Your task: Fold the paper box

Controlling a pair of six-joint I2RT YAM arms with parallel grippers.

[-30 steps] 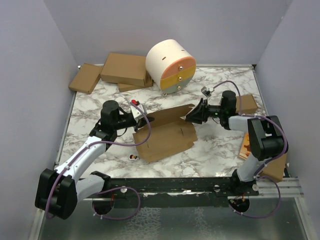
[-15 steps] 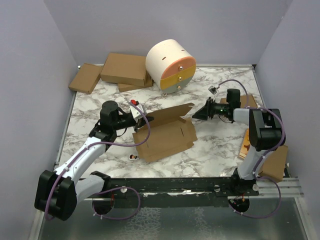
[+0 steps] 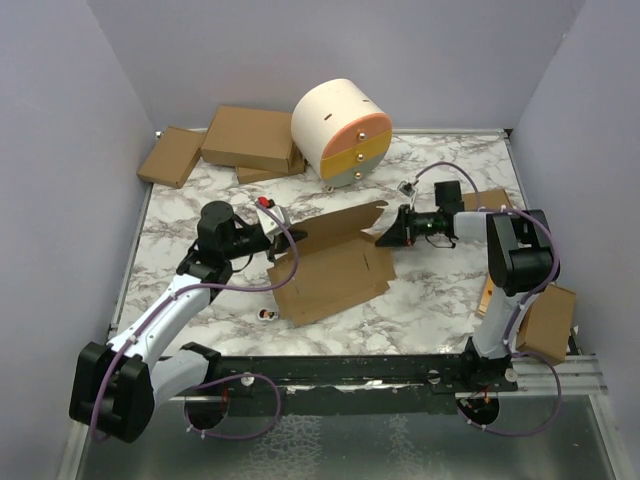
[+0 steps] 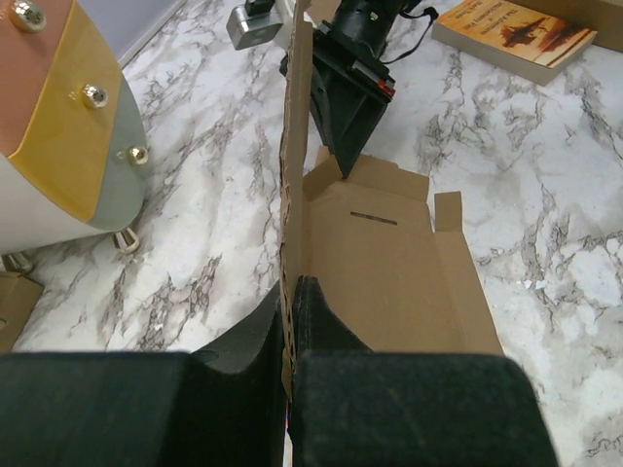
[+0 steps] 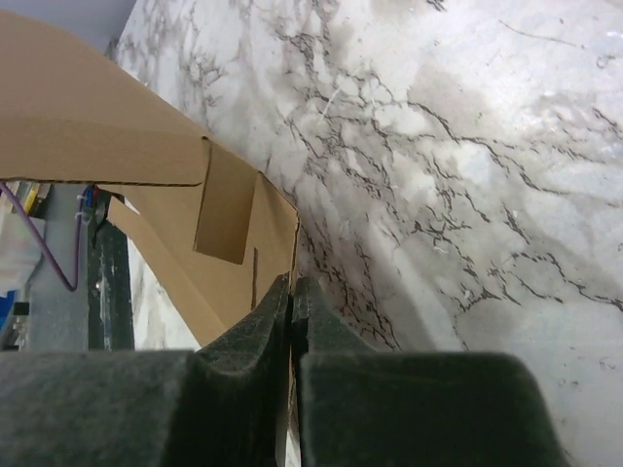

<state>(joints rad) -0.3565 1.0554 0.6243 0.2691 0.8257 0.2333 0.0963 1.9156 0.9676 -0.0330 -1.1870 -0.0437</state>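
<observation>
Marble-patterned tabletop (image 3: pixel 440 290) fills the space between pale lavender walls. Toward 11 o'clock, a stack of brown cartons (image 3: pixel 250 138) sits against the back wall. Coming in from 9 o'clock, the left gripper (image 3: pixel 275 238) is clenched on the paper box (image 3: pixel 335 275). Its wrist view shows its two dark fingers (image 4: pixel 326 326) pressed on either side of a cardboard flap standing on edge. The box lies near the middle of the table, its main panel flat and that long back flap raised along its 12 o'clock side. A round cream drawer unit (image 3: pixel 342 130) with orange, yellow and grey fronts stands at 12 o'clock. From 3 o'clock, the right gripper (image 3: pixel 385 238) is clamped on the box's right-hand corner, the cardboard edge running down between its closed fingertips (image 5: pixel 273 306). A paperback book (image 4: pixel 514 27) lies flat beyond it.
</observation>
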